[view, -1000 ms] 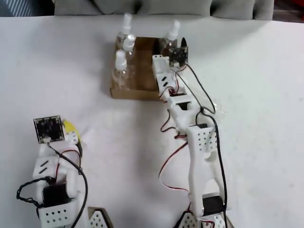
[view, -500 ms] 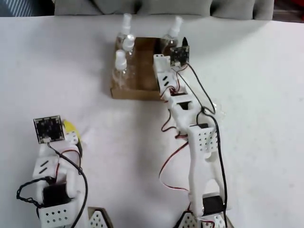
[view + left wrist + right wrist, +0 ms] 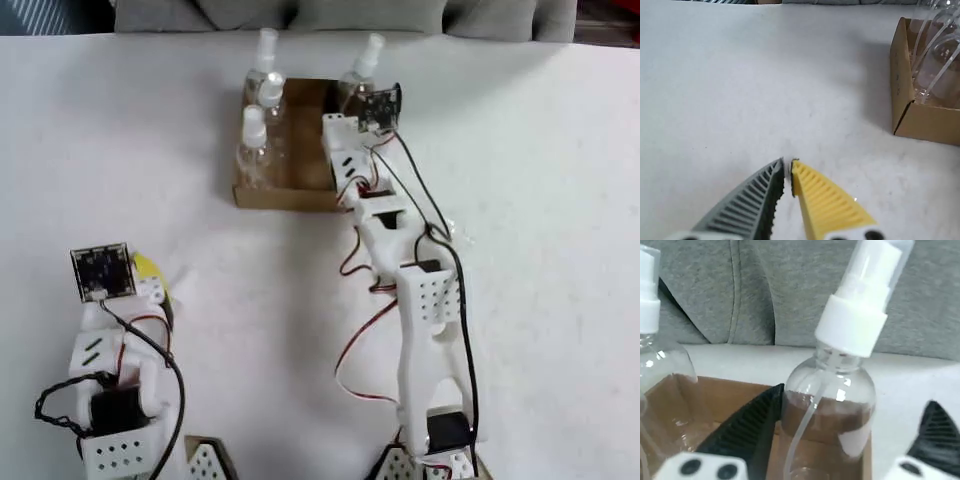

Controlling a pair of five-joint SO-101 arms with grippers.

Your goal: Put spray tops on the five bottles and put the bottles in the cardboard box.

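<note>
Standing near-upright in far right corner of brown cardboard box (image 3: 285, 196): clear plastic bottle with white spray top (image 3: 827, 407), long axis vertical, top up. Right gripper (image 3: 855, 397) spread around it. Left gripper (image 3: 788, 163) pressed together.

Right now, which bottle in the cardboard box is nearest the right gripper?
The bottle at the far right corner of the cardboard box, standing between the right gripper's open fingers. The other three bottles stand along the box's left side.

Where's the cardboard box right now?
High view: the cardboard box sits near the table's far edge, with the right gripper over its right side.
</note>
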